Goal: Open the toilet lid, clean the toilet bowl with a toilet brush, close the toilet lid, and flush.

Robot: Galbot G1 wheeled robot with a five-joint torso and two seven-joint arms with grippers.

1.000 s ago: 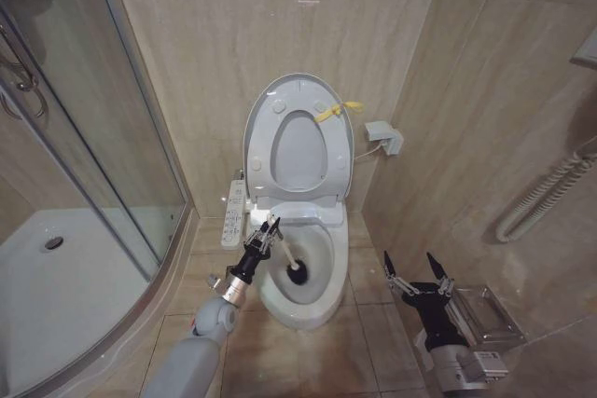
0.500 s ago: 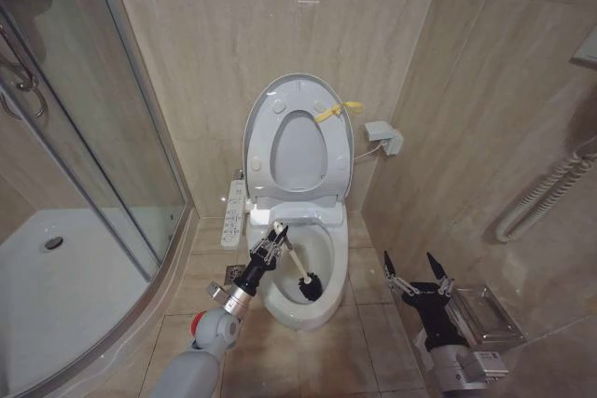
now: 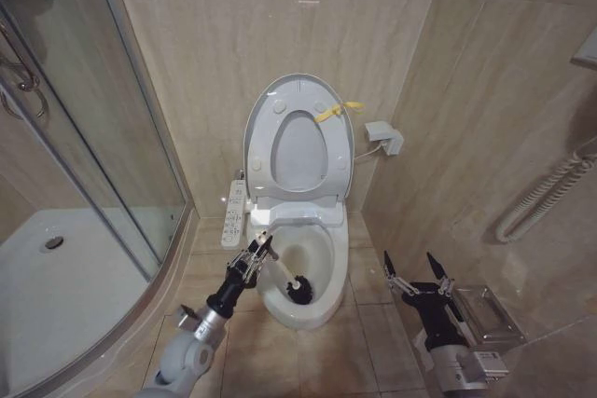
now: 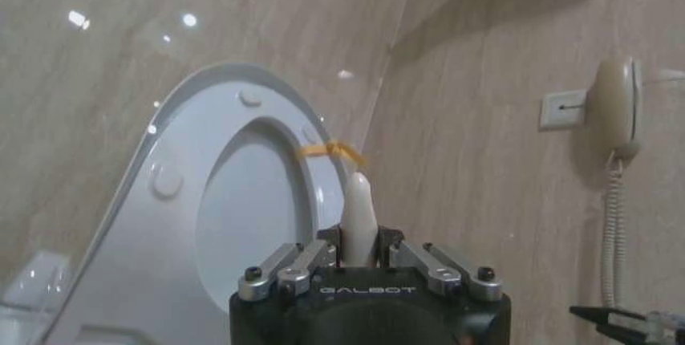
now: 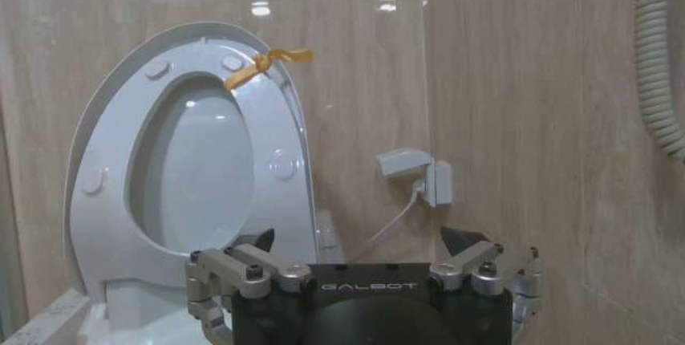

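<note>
**Scrubbing the bowl**

Lid (image 3: pixel 298 142) stands up against the wall. Left gripper (image 3: pixel 257 253) pinches the brush (image 3: pixel 283 276) handle, head down inside the bowl (image 3: pixel 315 300). Right gripper (image 3: pixel 416 276) waits beside it, fingers spread. Next, I'd judge: lift the brush clear before closing.

The toilet lid (image 3: pixel 298 142) is shiny white, with a small yellow strap (image 3: pixel 334 111) tied near its top edge. The toilet bowl (image 3: pixel 300 272) below the lid is white too. Inside the bowl, the toilet brush (image 3: pixel 284 279) has a white stick and a black head. Left of the bowl, the control panel (image 3: pixel 234 214) is white with little coloured buttons. The wall (image 3: pixel 233 34) behind the lid is beige with faint stripes. The floor tiles (image 3: pixel 364 323) around the bowl are beige with grey lines. The left gripper (image 3: pixel 256 255) and right gripper (image 3: pixel 416 273) are black and silver.
</note>
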